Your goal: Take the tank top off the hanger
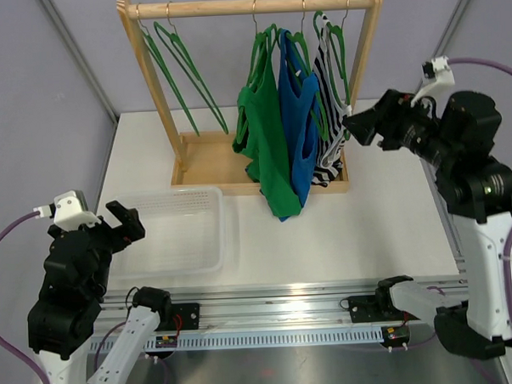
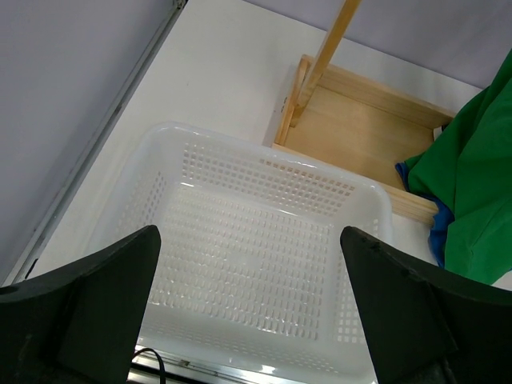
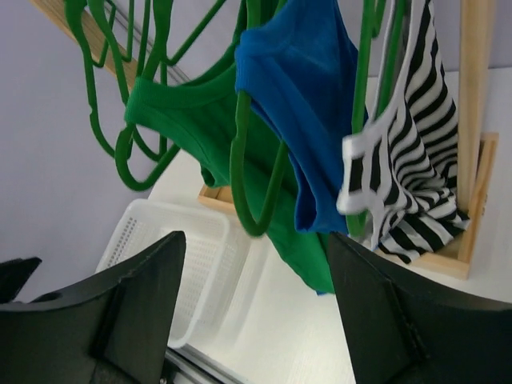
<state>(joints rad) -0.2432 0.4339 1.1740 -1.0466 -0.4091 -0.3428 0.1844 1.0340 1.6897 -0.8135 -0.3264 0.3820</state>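
Three tank tops hang on green hangers from the wooden rack (image 1: 252,4): a green one (image 1: 264,132), a blue one (image 1: 297,122) and a black-and-white striped one (image 1: 330,112). Two bare green hangers (image 1: 178,68) hang at the rack's left. My right gripper (image 1: 352,124) is open and empty, raised just right of the striped top. In the right wrist view the green top (image 3: 188,120), blue top (image 3: 308,88) and striped top (image 3: 416,152) hang close ahead of the gripper (image 3: 256,304). My left gripper (image 1: 125,221) is open and empty above the white basket (image 1: 177,234).
The white perforated basket (image 2: 256,248) sits empty at the table's front left, below the left gripper (image 2: 252,320). The rack's wooden base tray (image 2: 368,132) lies behind it. A metal rail (image 1: 278,314) runs along the near edge.
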